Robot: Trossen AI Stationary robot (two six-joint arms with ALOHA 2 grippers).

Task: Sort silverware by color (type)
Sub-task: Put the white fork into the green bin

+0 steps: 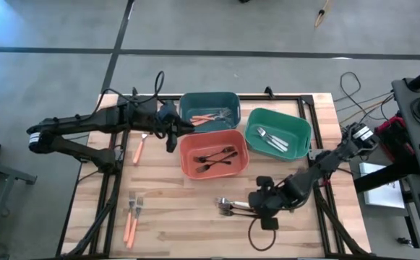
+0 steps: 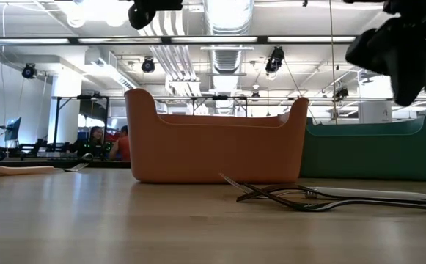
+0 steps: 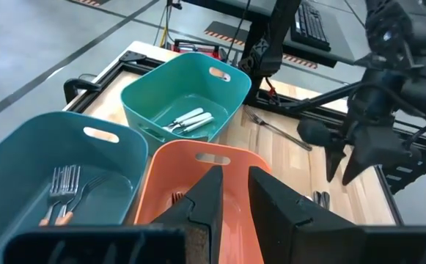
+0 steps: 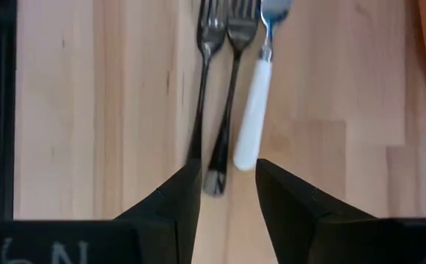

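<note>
My right gripper hangs open above the near middle of the table. Just off its fingertips lie two dark forks and a white-handled fork, side by side on the wood, seen in the high view as a small cluster of forks. The right gripper has its fingers either side of the dark handles' ends without touching. My left gripper is open and empty, hovering over the left rim of the orange-red bin. Three orange-handled forks lie on the table's left: one and a pair.
The dark teal bin holds orange-handled forks, the orange-red bin holds black forks, and the green bin holds white-handled pieces. All three stand close together at the table's far middle. Bare wood lies along the near edge.
</note>
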